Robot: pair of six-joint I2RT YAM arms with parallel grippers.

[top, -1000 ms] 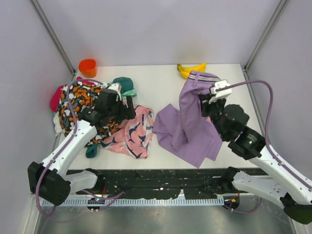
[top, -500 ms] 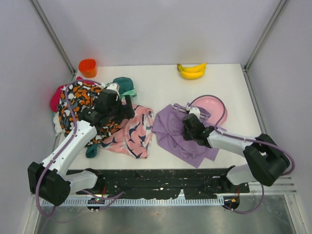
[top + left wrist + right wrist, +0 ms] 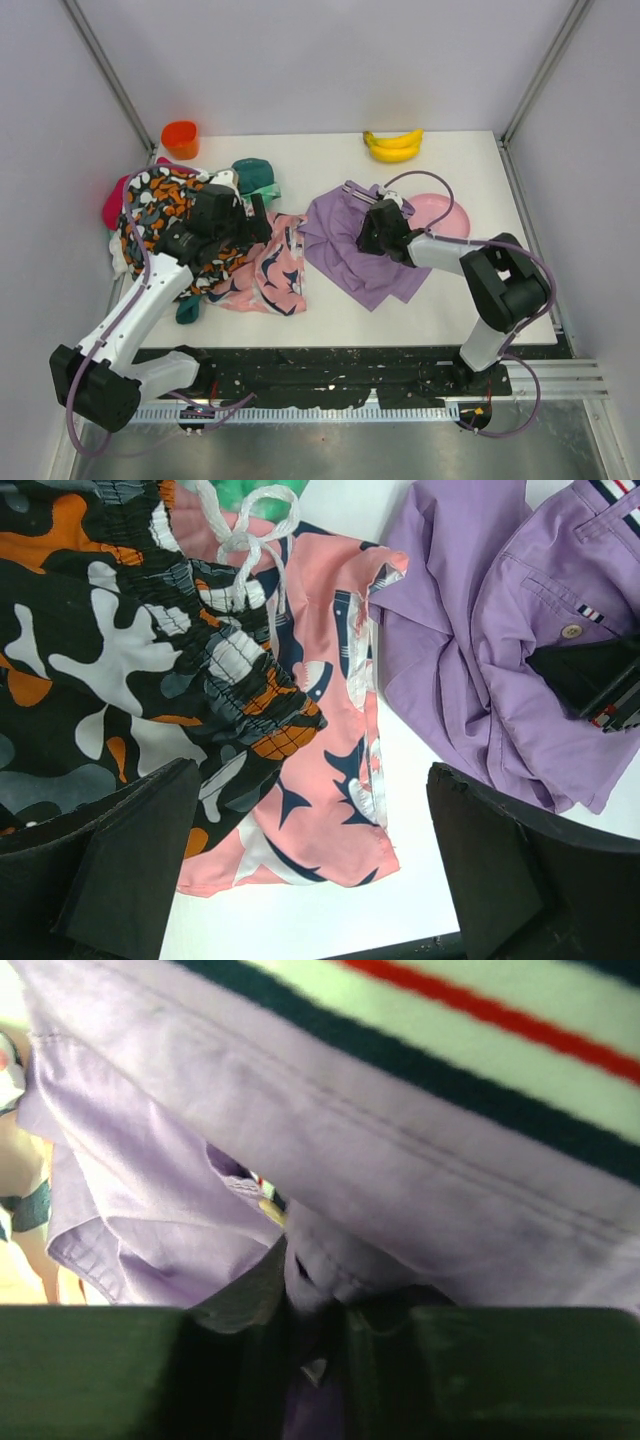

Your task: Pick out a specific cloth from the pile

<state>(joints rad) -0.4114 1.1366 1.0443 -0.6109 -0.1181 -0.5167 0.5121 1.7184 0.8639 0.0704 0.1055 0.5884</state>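
Our right tool (image 3: pixel 315 1350) is pinched shut on a fold of the cloth (image 3: pixel 340 240) by its striped band. A second ago it was holding it high; now it's down on the tabletop (image 3: pixel 330 165), so the lilac piece lies spread beside the pile (image 3: pixel 160 215), its edge touching the pink navy-print piece (image 3: pixel 275 270). We'd call it pretty much picked out. Our left tool (image 3: pixel 312 780) gapes wide over the pile, empty. The tabletop is white with a pink plate (image 3: pixel 445 215), bananas (image 3: pixel 393 145) and an orange cup (image 3: pixel 180 138). The walls are plain and pale.

The right wrist view crops the cloth (image 3: pixel 200 1140).
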